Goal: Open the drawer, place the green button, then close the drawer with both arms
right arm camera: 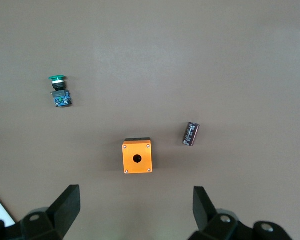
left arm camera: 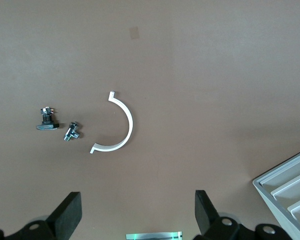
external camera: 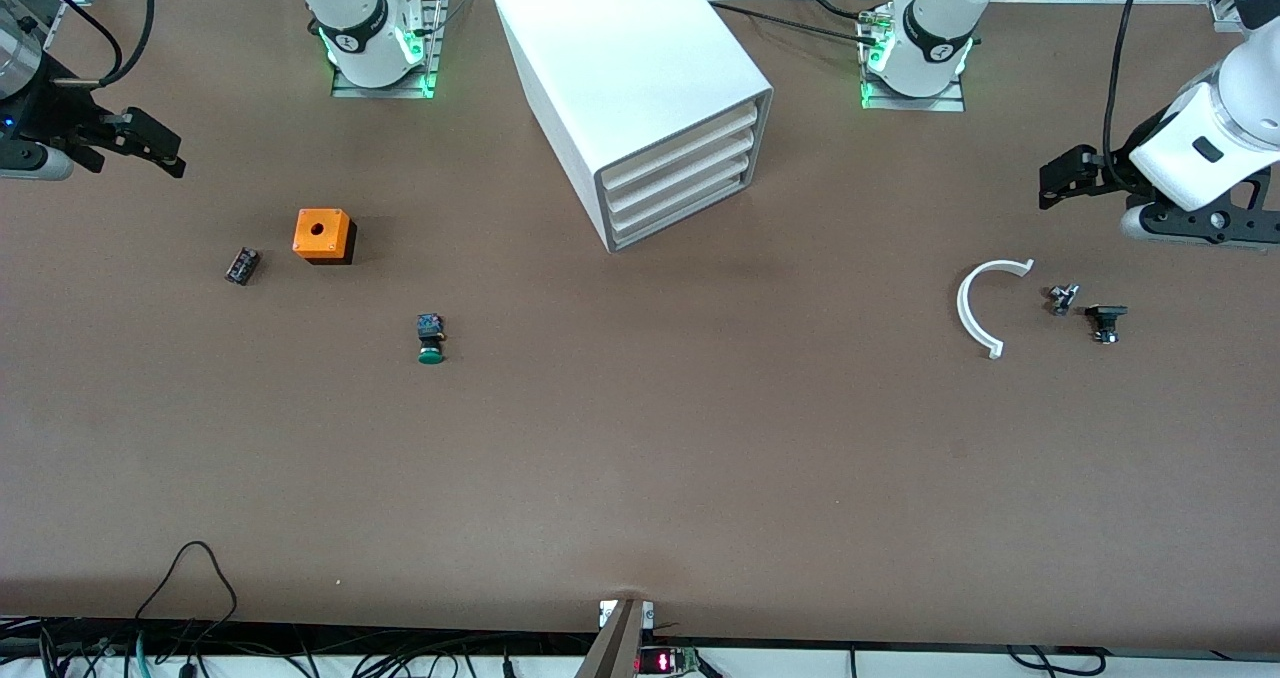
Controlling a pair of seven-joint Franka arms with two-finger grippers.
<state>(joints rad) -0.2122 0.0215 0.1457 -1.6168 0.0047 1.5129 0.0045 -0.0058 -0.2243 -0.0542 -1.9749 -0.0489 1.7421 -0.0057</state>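
Button (external camera: 431, 340) nearest the front camera, lying on its side on the brown table (external camera: 640, 478), green cap toward the camera, toward the right arm's end. Well apart from it, toward the left arm's end: white half-ring (external camera: 983, 307), then small metal part (external camera: 1061, 299) and small black part (external camera: 1105, 322) just beside each other. Farther back from the button: orange cube (external camera: 322, 234) with a hole on top, and beside it a small dark part (external camera: 242, 265). Farther still, mid-table: white cabinet (external camera: 632, 88), angled, all drawers pushed in, lowest drawer (external camera: 680, 214) shut flush. Up in the air at the table's ends: right gripper (external camera: 150, 148) over bare table past the cube, fingers spread wide, nothing between them. Left gripper (external camera: 1065, 173) over bare table above the half-ring's end, likewise spread wide and empty. Both arms waiting.
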